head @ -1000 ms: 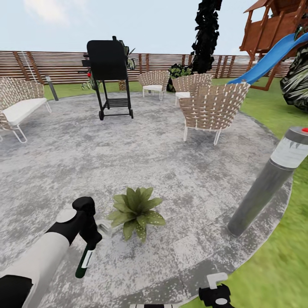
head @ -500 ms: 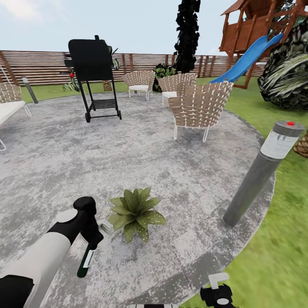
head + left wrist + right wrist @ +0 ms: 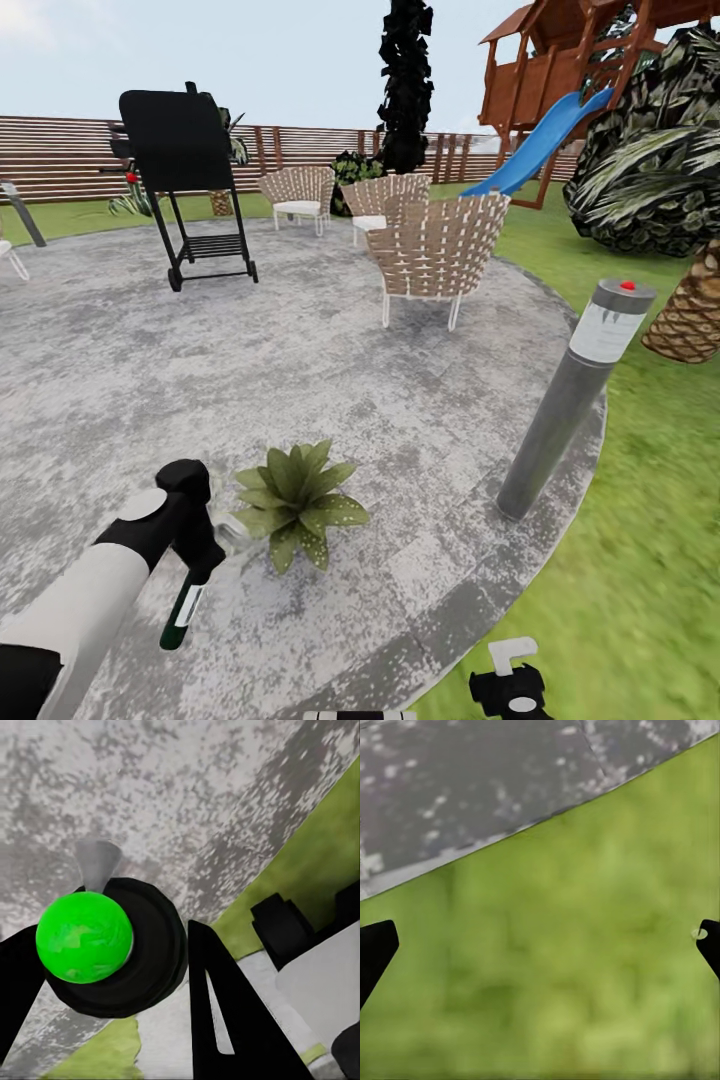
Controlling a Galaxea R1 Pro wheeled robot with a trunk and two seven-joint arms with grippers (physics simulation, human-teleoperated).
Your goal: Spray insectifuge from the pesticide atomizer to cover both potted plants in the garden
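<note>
Leftward drift of patio furniture marks a camera turn; pesticide atomizer (image 3: 180,614) hangs gripped in left gripper (image 3: 197,556), just beside potted plant (image 3: 290,500) on gravel patio (image 3: 300,370); right gripper (image 3: 540,945), fingers wide, above lawn (image 3: 640,560)

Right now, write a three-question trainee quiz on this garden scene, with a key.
1. True or false: the left gripper holds the pesticide atomizer.
2. What does the right gripper hang over? A) lawn B) a chair C) the barbecue
3. Fill in: the potted plant stands on the grey gravel ____.

Key:
1. True; the bottle hangs from its fingers, beside the plant.
2. A; the right wrist view looks down on grass at the patio's edge, fingers spread wide.
3. patio
</note>
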